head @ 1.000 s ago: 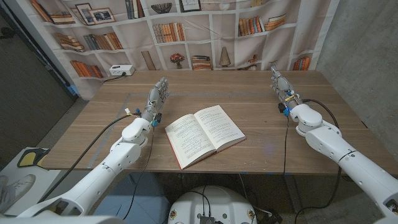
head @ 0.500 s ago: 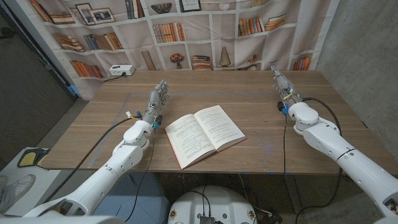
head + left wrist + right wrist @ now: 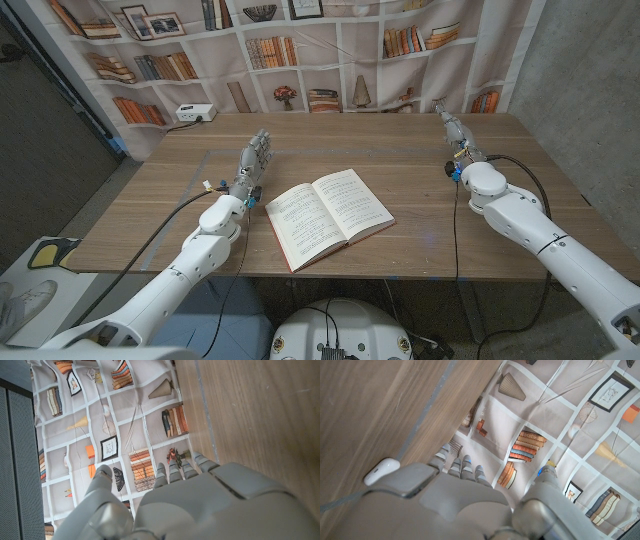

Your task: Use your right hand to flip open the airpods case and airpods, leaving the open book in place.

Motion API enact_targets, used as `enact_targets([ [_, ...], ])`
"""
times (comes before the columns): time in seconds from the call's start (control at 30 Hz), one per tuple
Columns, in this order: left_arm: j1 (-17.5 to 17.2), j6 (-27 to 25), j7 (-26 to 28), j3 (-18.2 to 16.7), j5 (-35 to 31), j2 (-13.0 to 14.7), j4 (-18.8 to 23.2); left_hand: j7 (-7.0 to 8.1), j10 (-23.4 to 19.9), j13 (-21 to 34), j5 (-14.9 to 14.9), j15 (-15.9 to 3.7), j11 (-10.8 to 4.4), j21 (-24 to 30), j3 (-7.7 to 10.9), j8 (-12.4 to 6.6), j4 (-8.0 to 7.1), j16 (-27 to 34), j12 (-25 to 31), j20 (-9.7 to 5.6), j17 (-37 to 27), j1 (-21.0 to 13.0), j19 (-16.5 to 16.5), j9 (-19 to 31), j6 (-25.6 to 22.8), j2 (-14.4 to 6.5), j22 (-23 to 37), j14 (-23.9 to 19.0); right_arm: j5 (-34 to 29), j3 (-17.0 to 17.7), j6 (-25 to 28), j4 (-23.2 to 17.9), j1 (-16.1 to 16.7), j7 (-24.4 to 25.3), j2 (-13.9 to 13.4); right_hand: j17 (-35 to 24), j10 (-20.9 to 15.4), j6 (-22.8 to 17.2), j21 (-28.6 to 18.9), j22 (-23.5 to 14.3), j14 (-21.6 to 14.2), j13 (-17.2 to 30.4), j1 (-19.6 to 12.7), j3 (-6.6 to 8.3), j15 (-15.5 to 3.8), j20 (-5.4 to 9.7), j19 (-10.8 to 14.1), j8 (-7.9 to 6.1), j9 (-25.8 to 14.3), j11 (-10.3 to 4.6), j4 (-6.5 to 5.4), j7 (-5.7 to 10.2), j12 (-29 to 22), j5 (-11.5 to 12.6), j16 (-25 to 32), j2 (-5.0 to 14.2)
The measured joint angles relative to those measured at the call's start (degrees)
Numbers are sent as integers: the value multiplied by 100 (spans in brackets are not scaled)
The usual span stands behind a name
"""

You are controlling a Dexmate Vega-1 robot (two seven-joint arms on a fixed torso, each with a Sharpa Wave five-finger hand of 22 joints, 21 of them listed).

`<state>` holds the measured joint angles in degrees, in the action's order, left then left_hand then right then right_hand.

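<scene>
Right hand held high above the table
Right hand (image 3: 445,505) holds nothing, fingers straight and close together; the white earbud case (image 3: 381,471) lies on the table (image 3: 375,405) well below the hand (image 3: 465,466). Open book (image 3: 328,215) lies nearer, well apart.

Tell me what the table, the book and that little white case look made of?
Table: matte wood or wood-look laminate, visible grain. Open book: paper pages with print, reddish cover edge. White case below the right robot hand: probably smooth plastic, rounded and faintly glossy.

Printed bookshelf backdrop (image 3: 300,40) behind wooden table (image 3: 420,220).
</scene>
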<state>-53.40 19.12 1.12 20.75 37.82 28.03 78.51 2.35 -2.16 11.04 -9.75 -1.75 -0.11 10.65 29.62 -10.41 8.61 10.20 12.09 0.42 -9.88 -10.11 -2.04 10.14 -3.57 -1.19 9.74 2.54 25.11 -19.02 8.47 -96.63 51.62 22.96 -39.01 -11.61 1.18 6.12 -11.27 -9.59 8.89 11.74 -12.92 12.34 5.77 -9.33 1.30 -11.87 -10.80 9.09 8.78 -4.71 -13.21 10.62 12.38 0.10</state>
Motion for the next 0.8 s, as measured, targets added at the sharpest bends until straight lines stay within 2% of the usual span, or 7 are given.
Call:
enact_targets([
  [0.3, -2, 0, -10, -8, 8, 12, 13, 0, 0, 0, 0, 0, 0, 0, 0, 0, 0, 0, 0, 0, 0, 0, 0, 0, 0, 0, 0, 0, -38, -36, 119, -139, -84, 77, 2, 1, -64, -62, 0, 0, 15, 0, -108, 24, 14, 0, 0, -23, 0, 9, 24, -1, -45, 0, 0, -27],
  [0.33, -5, 0, -11, -16, 8, 31, 39, 0, 1, 0, 0, 0, 0, 0, 0, 0, 0, 0, 0, 0, 0, 0, 0, 0, 0, 0, 0, 0, -112, -37, 470, -144, -88, 255, 2, 1, -64, -61, 0, 0, 20, 0, -129, 24, 20, 0, 0, -23, 0, 9, 24, -1, -45, 0, 0, -22],
  [0.63, -5, -15, -41, -16, 16, 31, 39, 0, 1, 0, 0, 0, 0, 0, 0, 0, 0, 0, 0, 0, 0, 0, 0, 0, 0, 0, 0, 1, -112, -62, 470, -252, -193, 255, 2, 1, -64, -89, 0, -1, 52, 0, -248, 56, 48, 2, 43, -23, 1, 9, 55, -34, -44, 0, -40, -21],
  [0.67, -3, -16, -43, -21, 17, 42, 40, 0, 1, 0, 0, 0, 0, 0, 0, 0, 0, 0, 0, 0, 0, 0, 0, 0, 0, 0, 0, 1, -185, -64, 907, -255, -202, 438, 0, 1, -62, -78, 0, -1, 62, 1, -291, 73, 40, -17, 63, -23, 1, 10, 72, -45, -45, 0, -40, -34],
  [0.8, 4, -18, -48, -21, 19, 43, 39, 0, 1, 0, 0, 0, 1, 0, 1, 0, 0, 0, 0, 0, 0, 0, 0, 0, 0, 0, 0, 1, -202, -69, 1014, -263, -238, 468, -9, 1, -31, -69, 0, -1, 85, 13, -378, 96, 63, -17, 62, -23, 1, 42, 95, -53, -45, 0, -73, -30],
])
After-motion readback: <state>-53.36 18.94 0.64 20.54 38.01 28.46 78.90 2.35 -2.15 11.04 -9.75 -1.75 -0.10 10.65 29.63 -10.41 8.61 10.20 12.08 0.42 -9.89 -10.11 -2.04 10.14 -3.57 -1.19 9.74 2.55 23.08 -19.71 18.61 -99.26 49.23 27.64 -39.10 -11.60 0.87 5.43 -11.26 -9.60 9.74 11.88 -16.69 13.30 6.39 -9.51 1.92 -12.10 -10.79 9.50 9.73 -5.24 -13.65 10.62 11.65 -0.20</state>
